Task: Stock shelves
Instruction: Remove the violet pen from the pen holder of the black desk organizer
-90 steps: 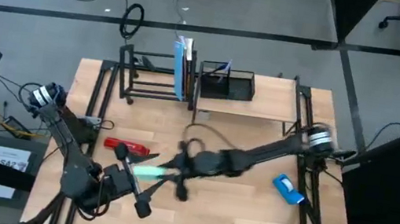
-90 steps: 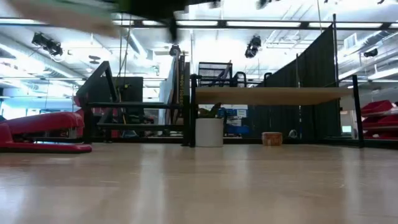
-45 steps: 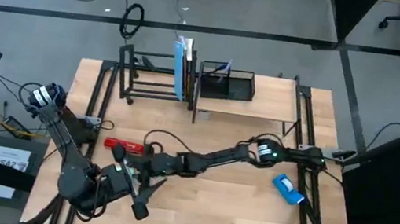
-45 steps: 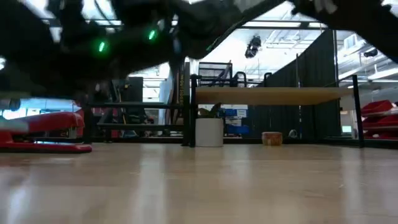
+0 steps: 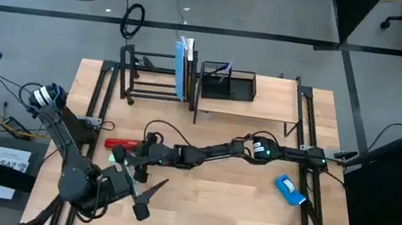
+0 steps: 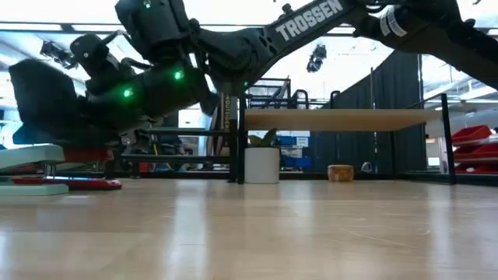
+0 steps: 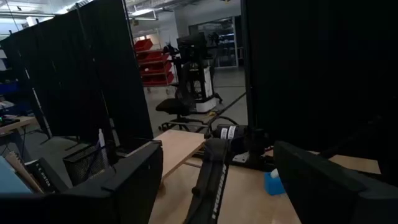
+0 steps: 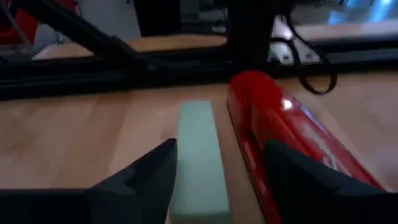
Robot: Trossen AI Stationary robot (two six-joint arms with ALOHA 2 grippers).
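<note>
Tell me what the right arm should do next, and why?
Probably lift the right tool straight up. The green stapler, in the air a second ago, now lies on the table beside the red stapler, with the tool open around it.

We can read one word only: "TROSSEN", in white capitals along the dark right arm (image 6: 311,23) in the low view (it slants upward with the arm). A spine of something standing in the black rack (image 6: 227,124) carries vertical lettering, but we cannot make it out.
</note>
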